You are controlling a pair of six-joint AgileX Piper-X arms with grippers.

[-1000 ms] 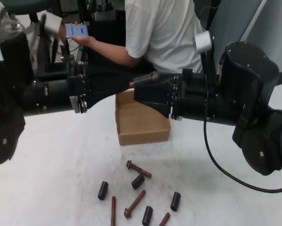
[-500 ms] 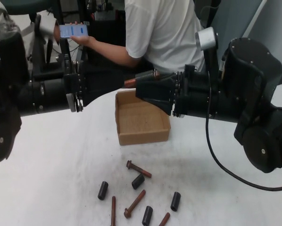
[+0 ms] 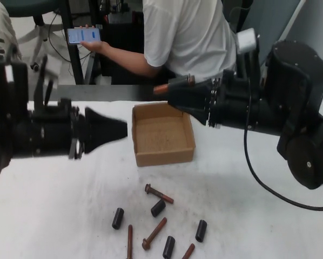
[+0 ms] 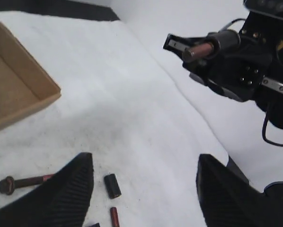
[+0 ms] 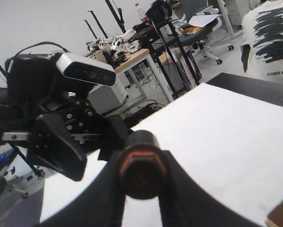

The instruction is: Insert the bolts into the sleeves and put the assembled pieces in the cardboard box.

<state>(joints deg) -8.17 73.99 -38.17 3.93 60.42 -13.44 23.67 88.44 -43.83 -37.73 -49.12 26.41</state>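
Note:
My right gripper (image 3: pixel 173 93) hangs above the far rim of the cardboard box (image 3: pixel 164 156), shut on a rusty bolt (image 3: pixel 175 84) with a dark sleeve around its shank. In the right wrist view the bolt's head (image 5: pixel 140 170) sits between the fingers. My left gripper (image 3: pixel 122 128) is left of the box, open with nothing in it. Its dark fingers (image 4: pixel 70 189) stand wide apart over the white bench. The left wrist view also shows my right gripper (image 4: pixel 194 51) and its bolt (image 4: pixel 200 48). Loose bolts (image 3: pixel 159 193) and black sleeves (image 3: pixel 158 208) lie near the front edge.
A further bolt (image 3: pixel 154 233) and sleeves (image 3: pixel 118 218) (image 3: pixel 201 230) are scattered in front of the box. The box (image 4: pixel 18 94) is open-topped. A person in a white shirt (image 3: pixel 186 32) stands behind the bench. White bench surface spreads left and right of the parts.
My left gripper has drawn back to the left and dropped lower, away from my right gripper. My right gripper has shifted slightly right with the bolt still held.

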